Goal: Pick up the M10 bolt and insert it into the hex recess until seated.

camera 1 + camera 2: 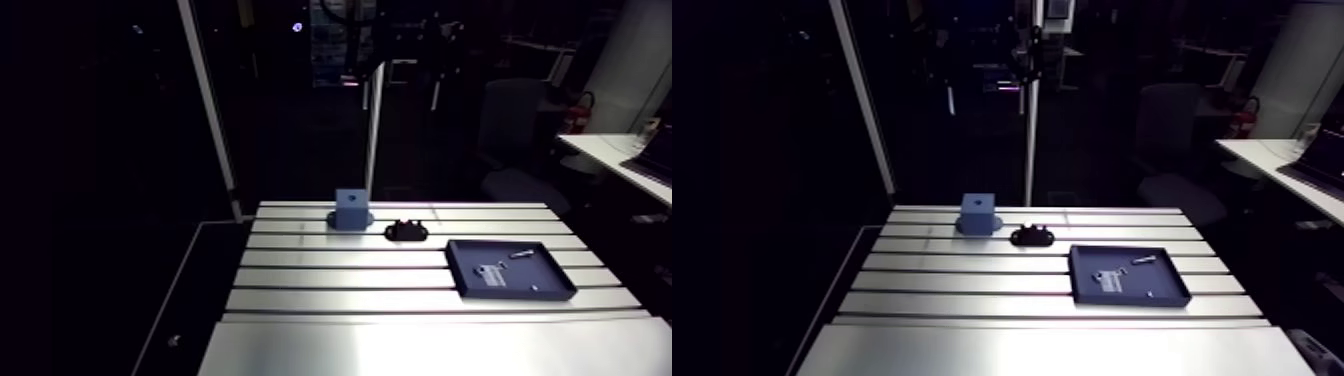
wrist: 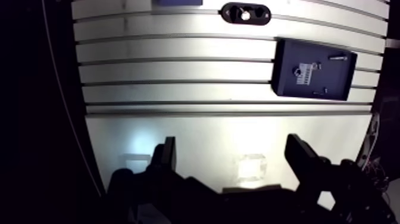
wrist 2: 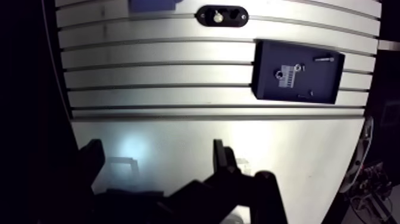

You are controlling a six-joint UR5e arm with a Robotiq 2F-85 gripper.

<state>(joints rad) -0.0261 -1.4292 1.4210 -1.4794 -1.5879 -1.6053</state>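
A dark blue tray (image 2: 333, 80) lies on the slotted table, far ahead of my gripper and off to one side. A silver bolt (image 2: 338, 58) lies along the tray's far edge. Also in the tray are a smaller fastener (image 2: 321, 91) and a white-marked piece (image 2: 303, 74). I cannot tell which of these is the M10 bolt. A black oval fixture (image 2: 245, 12) with a bright centre recess sits beyond the tray, next to a blue block (image 1: 351, 209). My gripper (image 2: 232, 148) hangs high over the smooth front plate, open, with nothing between its fingers (image 2: 166, 156).
The slotted aluminium table (image 1: 330, 280) runs from the smooth front plate (image 1: 420, 350) back to the blue block. A slanted white post (image 1: 210, 110) and an upright post (image 1: 374, 130) rise at the table's far edge. The left table edge drops into dark.
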